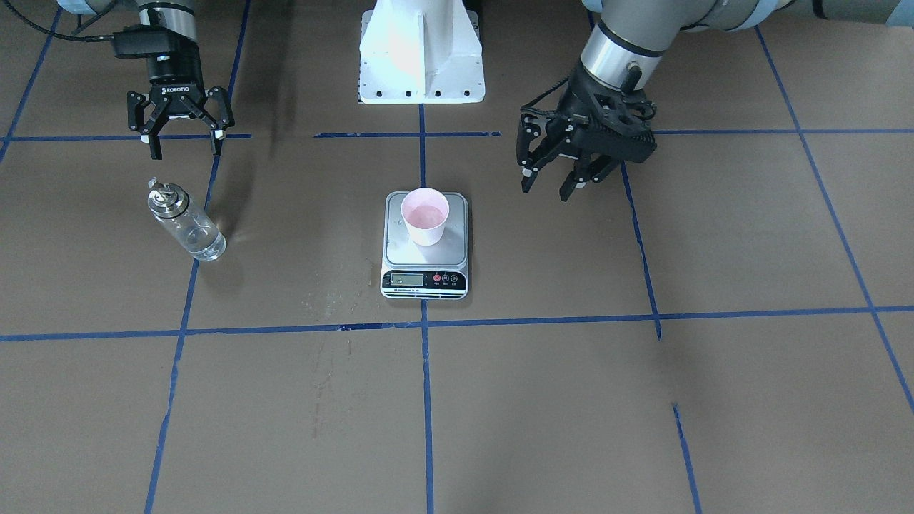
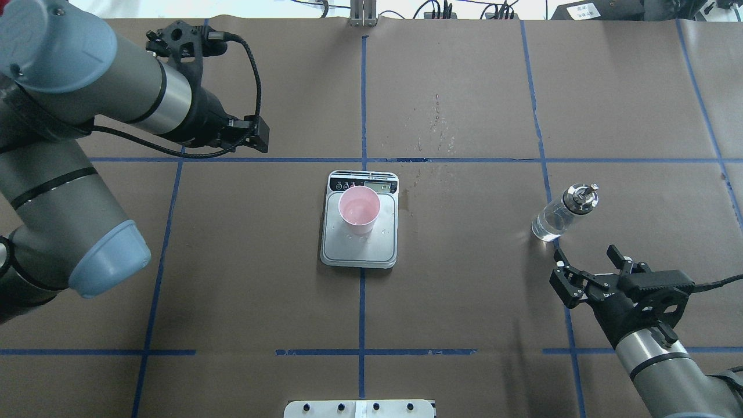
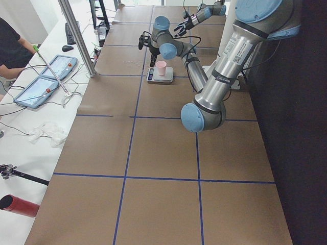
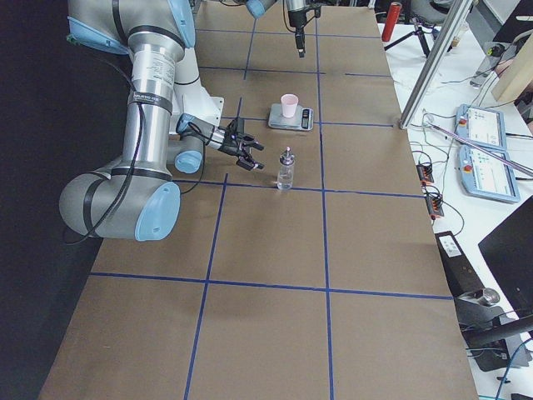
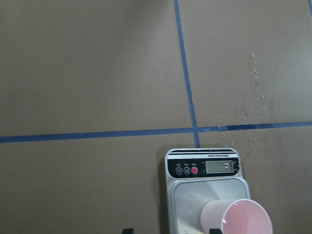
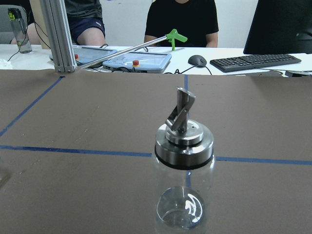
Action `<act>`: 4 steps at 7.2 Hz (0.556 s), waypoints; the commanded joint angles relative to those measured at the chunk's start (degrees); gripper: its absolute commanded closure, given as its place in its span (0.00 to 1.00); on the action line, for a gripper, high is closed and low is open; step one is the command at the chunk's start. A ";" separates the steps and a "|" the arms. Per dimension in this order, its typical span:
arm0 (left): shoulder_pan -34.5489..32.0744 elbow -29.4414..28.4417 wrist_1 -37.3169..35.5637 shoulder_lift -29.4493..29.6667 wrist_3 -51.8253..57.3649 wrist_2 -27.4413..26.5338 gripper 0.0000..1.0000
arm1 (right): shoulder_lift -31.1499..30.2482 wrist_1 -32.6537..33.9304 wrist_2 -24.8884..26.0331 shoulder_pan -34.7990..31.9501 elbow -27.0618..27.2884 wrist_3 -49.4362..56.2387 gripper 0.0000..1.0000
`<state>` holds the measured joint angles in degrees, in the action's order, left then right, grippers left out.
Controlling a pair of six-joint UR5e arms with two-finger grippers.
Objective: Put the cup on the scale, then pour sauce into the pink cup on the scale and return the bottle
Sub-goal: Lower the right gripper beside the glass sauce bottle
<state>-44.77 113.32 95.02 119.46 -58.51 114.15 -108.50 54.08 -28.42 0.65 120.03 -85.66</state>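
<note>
The right gripper [image 1: 186, 151], its black jaws spread and empty, is hovering near the upright clear glass bottle [image 1: 187, 227] with shiny metal spout cap, while the left gripper [image 1: 546, 191], likewise splayed, is hanging near the flat silver scale [image 1: 397, 247] bearing the smooth pink tapered cup [image 1: 425, 216].

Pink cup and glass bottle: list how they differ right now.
The pink cup is opaque and open-topped; the glass bottle is clear and closed by a silver spouted cap. The cup stands on the scale; the bottle stands on the bare table, on the robot's right. The bottle is taller than the cup. Both stand upright, with nothing gripping them.
</note>
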 commanded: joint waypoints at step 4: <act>-2.07 0.41 -0.09 -1.51 2.70 0.02 0.39 | 3.20 -9.90 7.59 0.84 -8.74 -3.46 0.00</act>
<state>-46.72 113.70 94.95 117.98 -55.84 114.23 -105.66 49.98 -21.25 1.40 113.86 -89.05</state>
